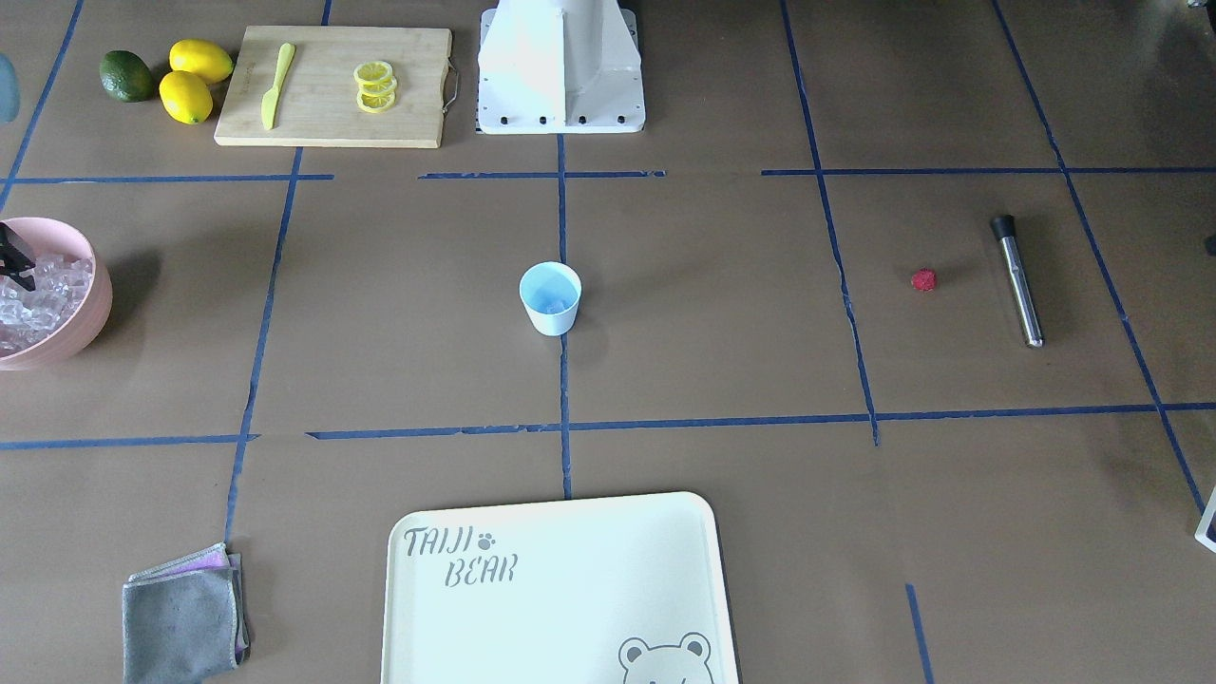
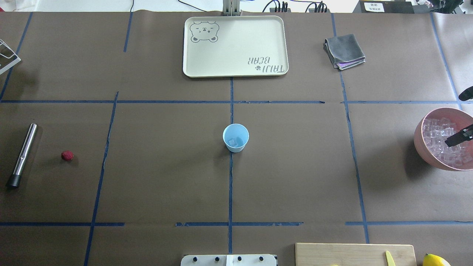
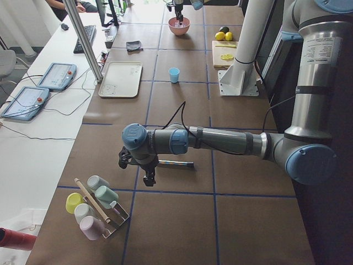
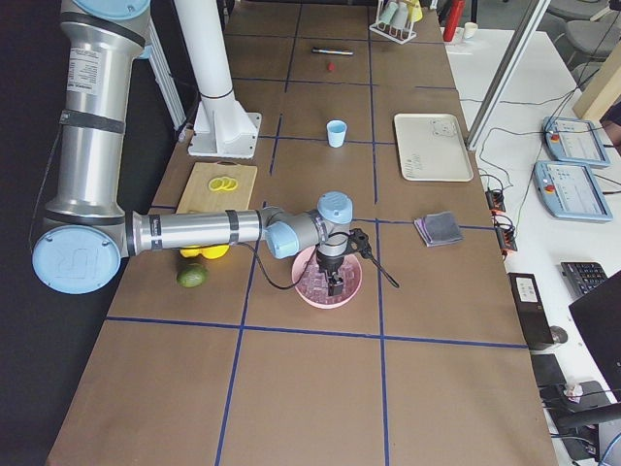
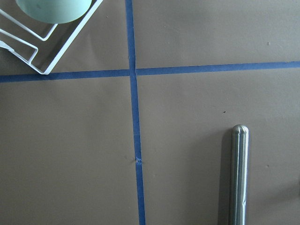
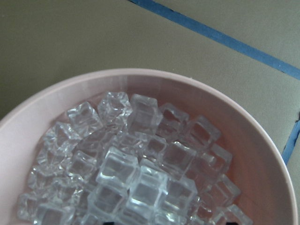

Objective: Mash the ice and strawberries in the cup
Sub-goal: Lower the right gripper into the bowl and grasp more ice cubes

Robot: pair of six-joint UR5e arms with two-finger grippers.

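The light blue cup [image 2: 235, 137] stands upright at the table's centre, with a few clear ice cubes [image 2: 233, 141] inside; it also shows in the front view [image 1: 550, 297]. The small red raspberry [image 2: 67, 155] lies on the table at the far left, beside a steel muddler [image 2: 23, 154]. My right gripper [image 2: 458, 137] hangs over the pink bowl [image 2: 419, 138], which is full of ice [image 6: 136, 178]; its jaws are mostly open, though I cannot tell whether they are moving. My left gripper [image 3: 149, 178] hovers near the muddler's end [image 5: 239, 173]; I cannot tell whether it is open or shut.
A cream tray [image 2: 192, 55] and a folded grey cloth [image 2: 344, 51] lie at the far side. A cutting board [image 1: 332, 119] with lemon slices and a yellow knife, two lemons [image 1: 195, 81] and a green fruit [image 1: 126, 76] sit near the robot base. A wire cup rack [image 3: 96, 207] stands beside the left gripper.
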